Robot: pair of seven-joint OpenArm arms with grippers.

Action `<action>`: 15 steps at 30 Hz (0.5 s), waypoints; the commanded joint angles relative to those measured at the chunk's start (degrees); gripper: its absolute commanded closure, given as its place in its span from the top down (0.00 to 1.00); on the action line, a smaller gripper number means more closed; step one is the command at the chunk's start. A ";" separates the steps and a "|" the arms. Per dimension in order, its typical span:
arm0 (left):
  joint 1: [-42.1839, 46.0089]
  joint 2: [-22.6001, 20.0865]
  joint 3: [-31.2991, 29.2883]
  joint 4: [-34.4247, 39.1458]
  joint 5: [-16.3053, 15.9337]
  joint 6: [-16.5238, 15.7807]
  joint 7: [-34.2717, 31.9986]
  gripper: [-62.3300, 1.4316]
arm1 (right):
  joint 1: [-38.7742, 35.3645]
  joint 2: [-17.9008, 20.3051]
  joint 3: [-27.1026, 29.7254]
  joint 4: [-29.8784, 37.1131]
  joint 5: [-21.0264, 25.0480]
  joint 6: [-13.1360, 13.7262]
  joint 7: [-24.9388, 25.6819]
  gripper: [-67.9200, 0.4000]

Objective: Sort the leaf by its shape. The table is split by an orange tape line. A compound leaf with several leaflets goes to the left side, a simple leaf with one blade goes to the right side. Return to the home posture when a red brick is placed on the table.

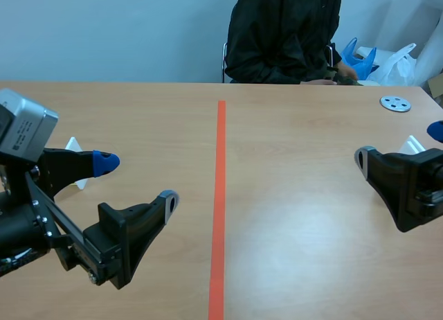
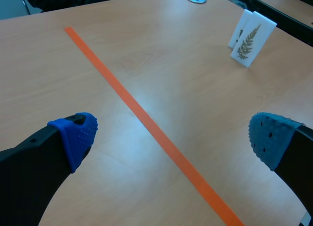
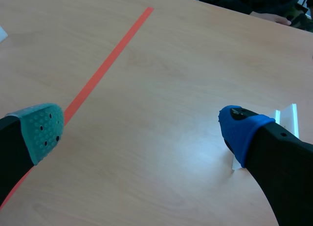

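Pale wood bench [image 1: 297, 216], blue-grey wall behind. One orange tape line [image 1: 220, 195] splits it near to far. One person in a black jacket [image 1: 284, 36] sits at the far edge. No red brick anywhere in sight.

Left arm [image 1: 28, 226]: jaws wide open, holding nothing, low over the left half. Right arm [image 1: 415, 188]: jaws also spread and empty, low at the right edge.

Task's thing: one upright white card bearing a fern-like leaf with many small leaflets [image 2: 250, 40]. It stands on the right half, close by the right arm's jaws. A second white panel sits just behind it; I can't tell if it's the same stand.

Also counted: one small white upright piece [image 1: 75, 148] on the left half beside the left arm, face not readable. One flat grey metal disc with holes [image 1: 395, 103], far right.

Judgement: sorting not begun. A fern is compound, so it belongs left yet sits right. Next move calls for jaws closing squarely on the thin card without tipping it, then carrying it over the tape.
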 commanded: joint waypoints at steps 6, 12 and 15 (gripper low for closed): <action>-0.50 0.96 -0.46 0.50 -0.61 0.09 -0.83 1.00 | 0.35 0.44 0.39 0.09 0.44 -0.20 0.83 1.00; -0.50 2.05 -0.46 0.50 -1.18 0.04 -1.01 1.00 | 0.35 0.44 0.39 0.09 0.44 -0.20 0.87 1.00; -0.50 2.01 -0.46 0.50 -1.31 0.04 -1.01 1.00 | 0.35 0.44 0.39 0.09 0.44 -0.20 0.87 1.00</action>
